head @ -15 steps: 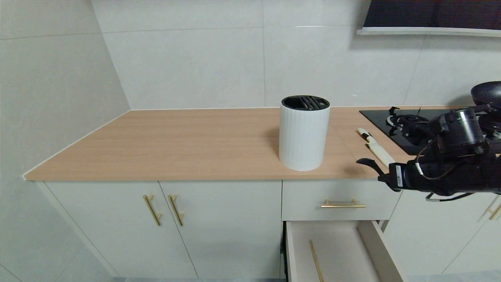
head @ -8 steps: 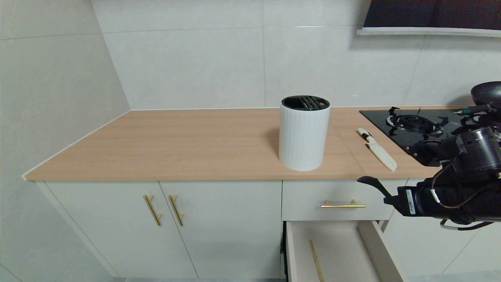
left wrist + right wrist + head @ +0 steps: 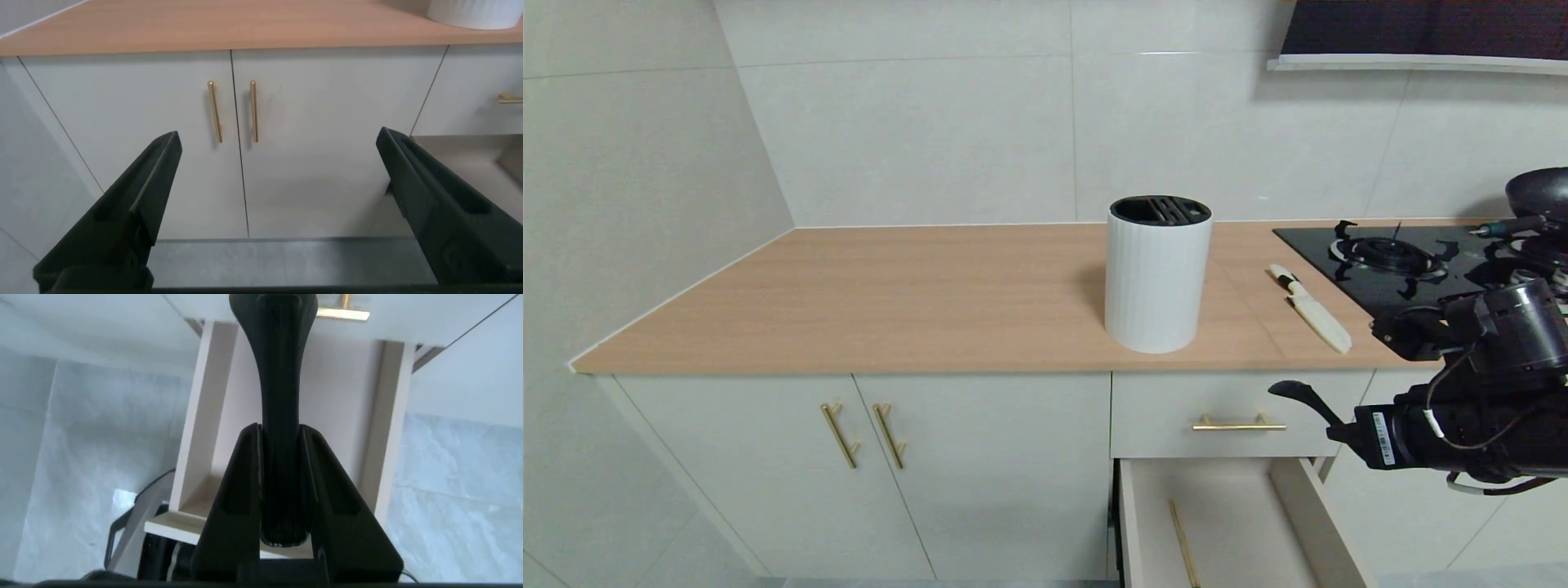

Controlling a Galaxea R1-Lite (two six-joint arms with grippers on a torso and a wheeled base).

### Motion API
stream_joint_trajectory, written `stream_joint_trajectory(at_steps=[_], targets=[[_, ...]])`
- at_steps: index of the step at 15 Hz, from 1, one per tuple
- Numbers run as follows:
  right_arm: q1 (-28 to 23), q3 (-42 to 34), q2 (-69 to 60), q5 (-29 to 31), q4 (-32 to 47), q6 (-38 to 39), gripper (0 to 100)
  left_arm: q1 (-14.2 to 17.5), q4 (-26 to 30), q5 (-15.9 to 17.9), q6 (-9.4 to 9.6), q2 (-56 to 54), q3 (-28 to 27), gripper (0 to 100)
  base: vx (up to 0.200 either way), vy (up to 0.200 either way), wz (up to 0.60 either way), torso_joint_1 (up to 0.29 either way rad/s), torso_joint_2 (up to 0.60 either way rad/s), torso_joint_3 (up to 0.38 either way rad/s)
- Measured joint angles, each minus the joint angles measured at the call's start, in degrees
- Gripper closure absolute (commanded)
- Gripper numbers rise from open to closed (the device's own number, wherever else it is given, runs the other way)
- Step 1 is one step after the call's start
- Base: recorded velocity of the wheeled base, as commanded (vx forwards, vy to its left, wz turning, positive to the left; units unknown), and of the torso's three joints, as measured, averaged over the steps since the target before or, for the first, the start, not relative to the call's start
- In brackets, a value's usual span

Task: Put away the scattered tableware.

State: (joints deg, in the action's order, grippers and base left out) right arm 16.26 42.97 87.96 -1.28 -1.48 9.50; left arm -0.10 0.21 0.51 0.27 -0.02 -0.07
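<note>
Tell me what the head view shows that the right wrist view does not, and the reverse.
Head view's own: the white knife holder and the knife on the wooden counter, the stove beside them, the cabinet doors, and a thin stick lying in the open drawer.
Right wrist view's own: the drawer's front end, and a close look at the fingers clamping the ribbed handle of the black utensil.
Shared: the right gripper shut on the black utensil, the open drawer, and the gold handle of the closed drawer above it.
</note>
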Motion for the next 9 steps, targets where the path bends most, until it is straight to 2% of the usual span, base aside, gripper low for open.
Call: stream_joint_trajectory(at_steps=[9], targets=[[0.6,-0.9,0.6,0.1,0.0,-0.4,100,0.0,0.0,0.0,-0.02,0.0,0.0,0,0.000,0.000,0.00,-0.185,0.48,0.286]])
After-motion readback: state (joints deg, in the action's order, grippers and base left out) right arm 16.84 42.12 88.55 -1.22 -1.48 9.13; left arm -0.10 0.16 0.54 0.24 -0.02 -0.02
